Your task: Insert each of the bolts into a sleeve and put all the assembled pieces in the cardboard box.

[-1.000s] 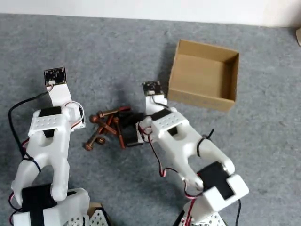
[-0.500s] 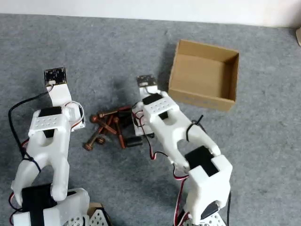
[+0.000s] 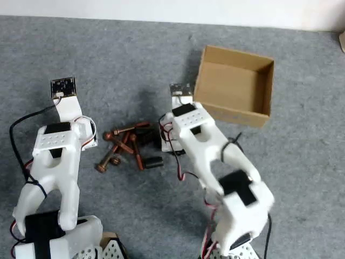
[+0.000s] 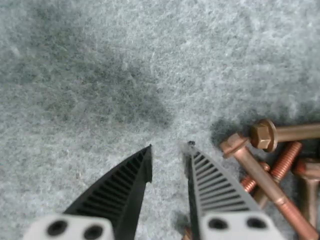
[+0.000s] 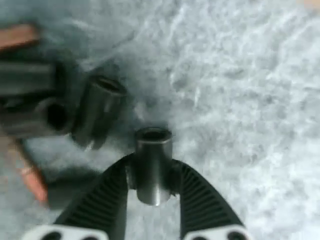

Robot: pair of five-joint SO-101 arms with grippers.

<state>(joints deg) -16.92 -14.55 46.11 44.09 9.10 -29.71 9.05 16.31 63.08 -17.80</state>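
Holding a dark sleeve (image 5: 153, 150) between its fingers, the right claw (image 5: 152, 170) is seen low over the grey tabletop (image 3: 108, 65). The sleeve is pinched at its lower part, and its open end is turned up toward the wrist camera. Three more dark sleeves (image 5: 100, 107) are seen lying just beside it, close to each other. In the high view the right arm (image 3: 199, 140) is placed between the heap of bolts (image 3: 124, 145) and the cardboard box (image 3: 229, 114), and one more sleeve (image 3: 153, 162) is seen lying at the edge of the heap.

The left claw (image 4: 170, 150) is kept narrowly apart, with nothing between its fingers, and it is pointed at a bare part of the tabletop. The copper-coloured bolts (image 4: 260, 165) are lying crossed over each other just beside one of its fingers. No bolt is seen inside a sleeve. The cardboard box is standing well apart from the left arm (image 3: 54, 151), with its open side up.
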